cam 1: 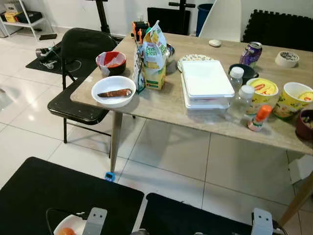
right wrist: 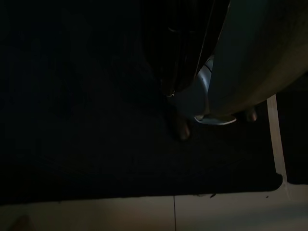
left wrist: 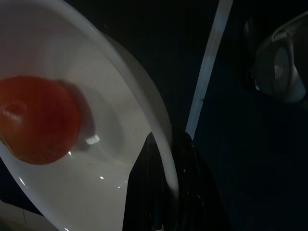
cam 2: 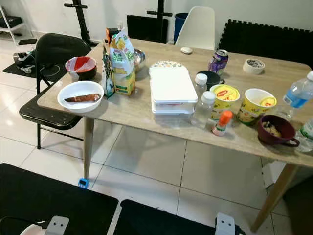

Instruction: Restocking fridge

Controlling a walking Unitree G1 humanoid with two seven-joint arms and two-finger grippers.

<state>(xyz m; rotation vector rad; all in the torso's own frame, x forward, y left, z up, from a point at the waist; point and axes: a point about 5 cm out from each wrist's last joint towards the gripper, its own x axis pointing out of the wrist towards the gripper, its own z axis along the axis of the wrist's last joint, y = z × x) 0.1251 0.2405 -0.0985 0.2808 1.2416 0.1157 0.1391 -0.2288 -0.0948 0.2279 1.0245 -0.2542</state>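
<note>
Fingers of the left gripper pinch the rim of a white round plastic bowl, an orange-red tomato resting inside beyond the tips. Low on the robot's left, this bowl rides the nearer arm; whether the right gripper is open I cannot tell.

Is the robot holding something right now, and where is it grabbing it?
Yes. The left pincer grips a white bowl by its rim, with a tomato inside.

The table carries two yellow cups, two white-capped bottles, and one juice carton.
</note>
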